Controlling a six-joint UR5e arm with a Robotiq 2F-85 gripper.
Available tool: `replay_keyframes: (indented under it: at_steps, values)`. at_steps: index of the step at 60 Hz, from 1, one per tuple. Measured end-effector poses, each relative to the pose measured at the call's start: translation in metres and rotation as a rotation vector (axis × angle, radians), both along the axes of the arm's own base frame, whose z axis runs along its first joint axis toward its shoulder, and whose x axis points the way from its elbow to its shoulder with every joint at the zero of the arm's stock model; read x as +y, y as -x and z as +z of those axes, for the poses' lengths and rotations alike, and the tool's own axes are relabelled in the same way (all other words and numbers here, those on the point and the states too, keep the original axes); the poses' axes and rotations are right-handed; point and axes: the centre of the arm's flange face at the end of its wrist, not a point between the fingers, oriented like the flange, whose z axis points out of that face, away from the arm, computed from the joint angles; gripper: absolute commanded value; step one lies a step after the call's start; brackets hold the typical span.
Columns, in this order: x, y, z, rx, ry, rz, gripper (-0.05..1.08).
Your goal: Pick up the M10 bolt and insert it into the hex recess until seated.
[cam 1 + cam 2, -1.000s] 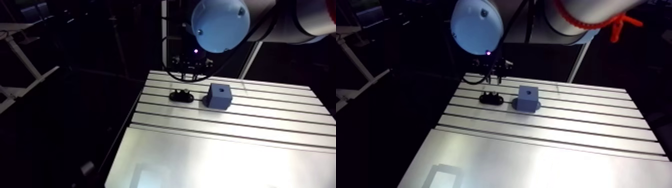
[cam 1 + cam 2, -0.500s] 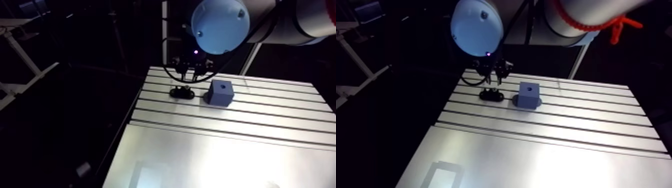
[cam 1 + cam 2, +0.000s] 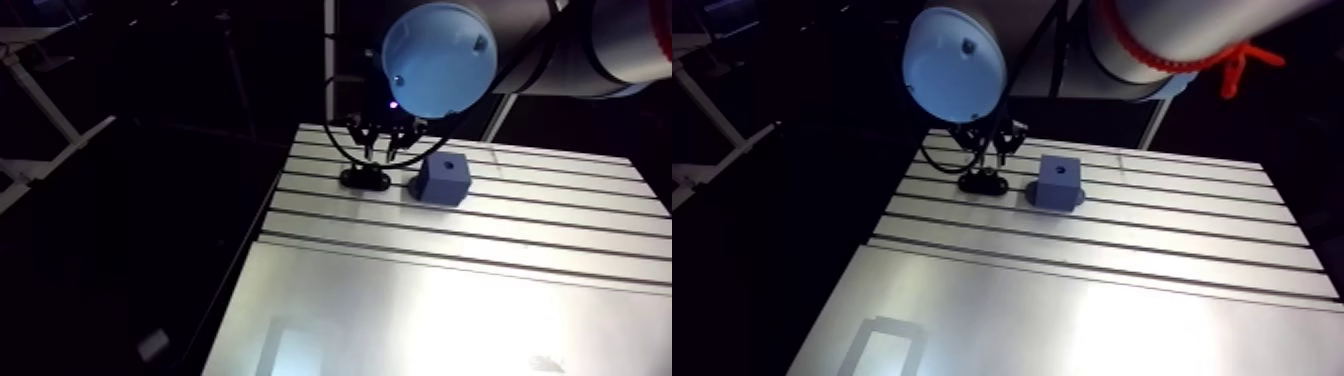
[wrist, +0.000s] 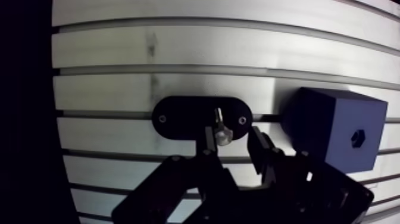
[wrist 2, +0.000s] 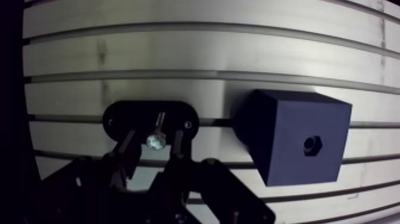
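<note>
Slotted aluminium tabletop (image 3: 450,290) fills the lower part of the arm view, and in the upper middle of that frame we see a black oval holder (image 3: 364,179) with a dark blue block (image 3: 443,178) just to its right. In the wrist view the M10 bolt (image 5: 155,138) sits in the holder between our jaws, which are spread to either side without gripping it. The hex recess (image 5: 312,144) shows on the block's face, apart from the bolt.
</note>
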Motion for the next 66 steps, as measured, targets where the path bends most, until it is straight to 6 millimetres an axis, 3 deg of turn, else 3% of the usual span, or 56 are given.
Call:
replay_keyframes:
  at_steps: [66]
  values:
    - [-0.007, -0.0027, -0.0067, -0.006, -0.006, 0.003, 0.58]
